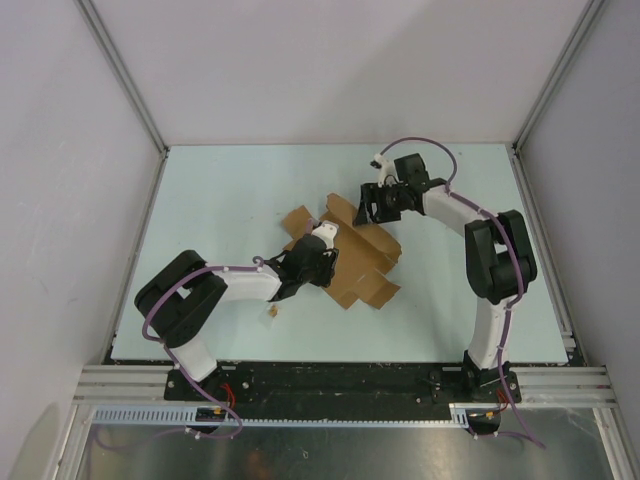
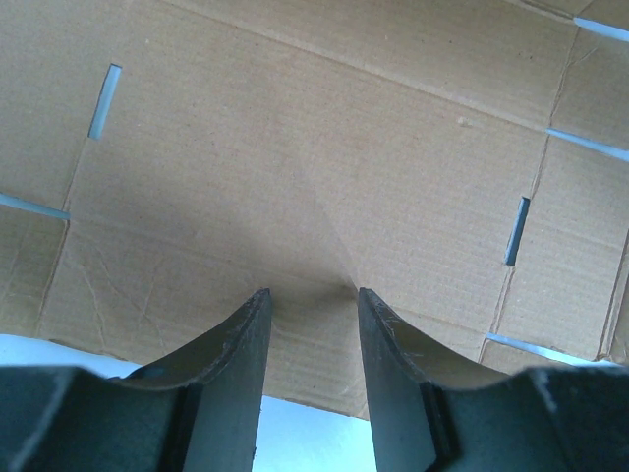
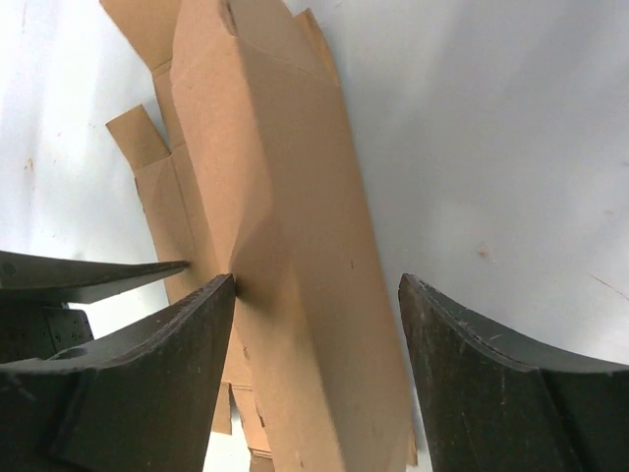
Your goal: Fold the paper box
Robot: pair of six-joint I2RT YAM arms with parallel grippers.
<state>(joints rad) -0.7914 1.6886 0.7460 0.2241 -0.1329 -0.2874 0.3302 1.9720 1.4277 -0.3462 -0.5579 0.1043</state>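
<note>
At lower left of the overhead view, a tiny brown scrap lay on the pale bench, just clear of the cardboard. The left jaws, partly parted and holding nothing, stood tip-down on the near-left part of the paper box, a flat die-cut sheet lying mid-frame; their tips seemed to pin it to the bench. At the sheet's upper edge, right of centre, the right jaws gaped wide around a raised flap. One finger touched its face and the other stood apart, so nothing was gripped. The flap, unheld, looked likely to spring back flat, its crease perhaps only half set. Any push from the right could also skid the sheet if the left jaws pressed too lightly.
</note>
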